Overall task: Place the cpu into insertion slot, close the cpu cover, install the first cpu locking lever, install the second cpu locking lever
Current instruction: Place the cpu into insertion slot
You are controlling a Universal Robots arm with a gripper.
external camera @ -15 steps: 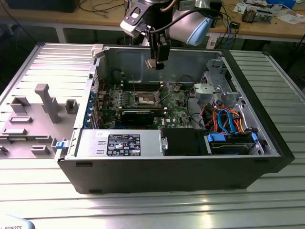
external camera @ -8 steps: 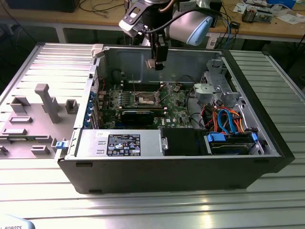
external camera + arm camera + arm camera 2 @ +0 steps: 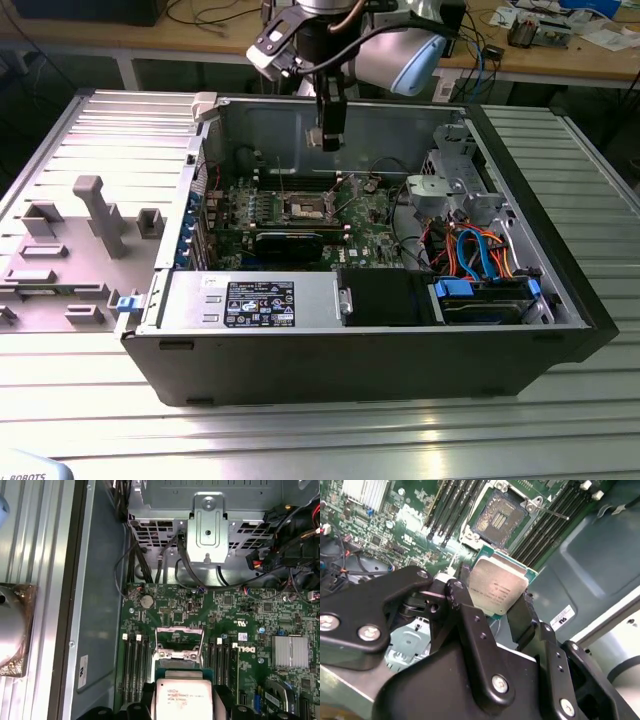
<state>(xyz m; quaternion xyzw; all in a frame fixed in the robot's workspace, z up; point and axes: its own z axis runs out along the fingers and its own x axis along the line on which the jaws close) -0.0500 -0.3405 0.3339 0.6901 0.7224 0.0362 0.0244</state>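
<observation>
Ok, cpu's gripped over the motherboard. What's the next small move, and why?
Probably shift the gripper sideways until the cpu sits squarely over the insertion slot. The gripper is shut on the cpu, which appears offset from the slot in both wrist views, and the slot's dark centre lies uncovered.

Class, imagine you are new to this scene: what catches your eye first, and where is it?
The open computer case sits in the exterior view's middle, the gripper hanging over its green board. In both wrist views the gripper clasps the silver-topped cpu, close to the open insertion slot.
</observation>
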